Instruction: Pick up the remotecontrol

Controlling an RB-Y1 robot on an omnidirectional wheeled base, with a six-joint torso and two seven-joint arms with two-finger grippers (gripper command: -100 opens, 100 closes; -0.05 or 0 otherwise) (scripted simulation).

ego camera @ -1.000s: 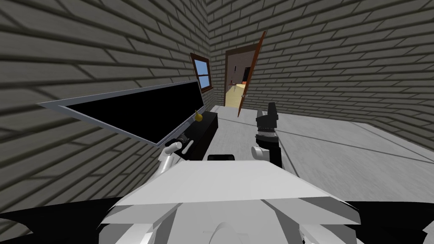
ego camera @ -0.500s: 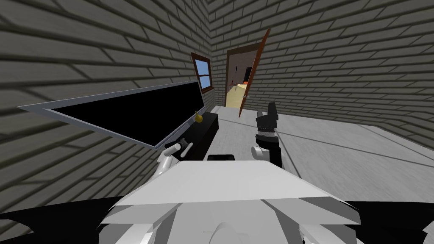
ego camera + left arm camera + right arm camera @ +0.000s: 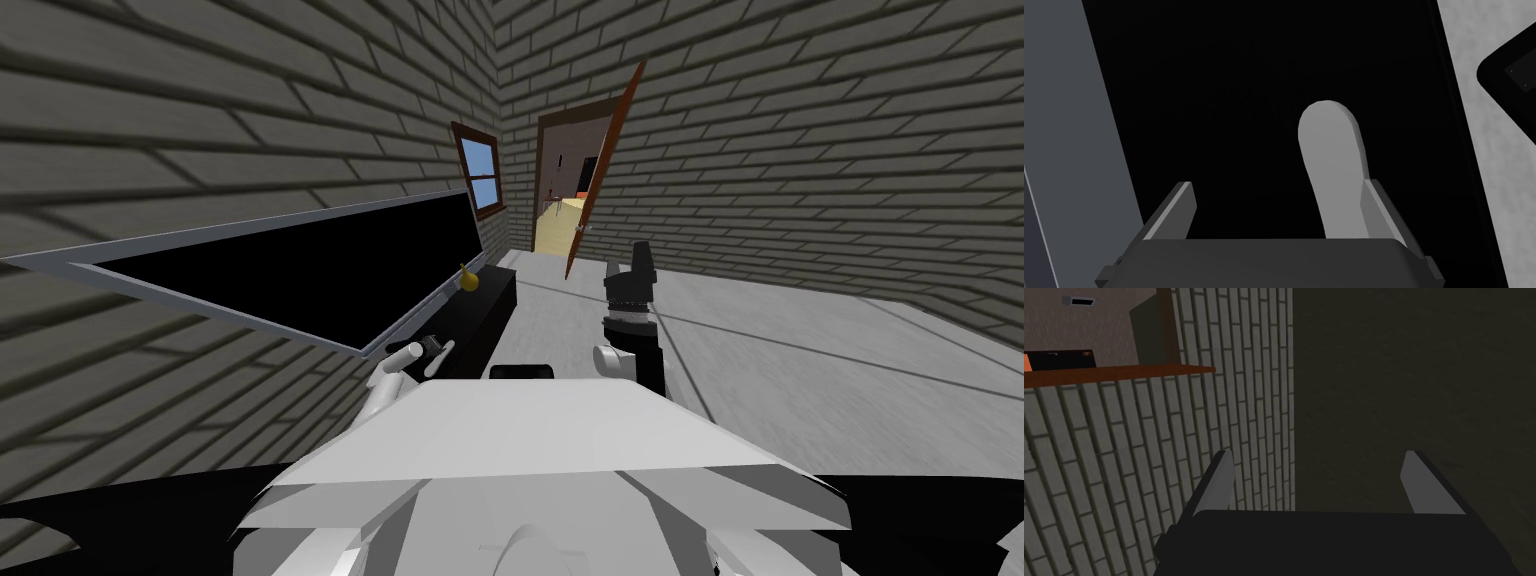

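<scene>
Walls (image 3: 800,150): brick, matt, with recessed joints. Floor (image 3: 800,350): pale grey, matt, faintly mottled. Door (image 3: 600,170): reddish-brown, wood-like. Television screen (image 3: 330,260): flat black, matt. Remote control (image 3: 1334,165): plain grey, smooth.

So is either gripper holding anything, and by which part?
Nothing is held. The left gripper is open around the remote, which lies on the black stand close against one finger. The right gripper is open, empty.
</scene>
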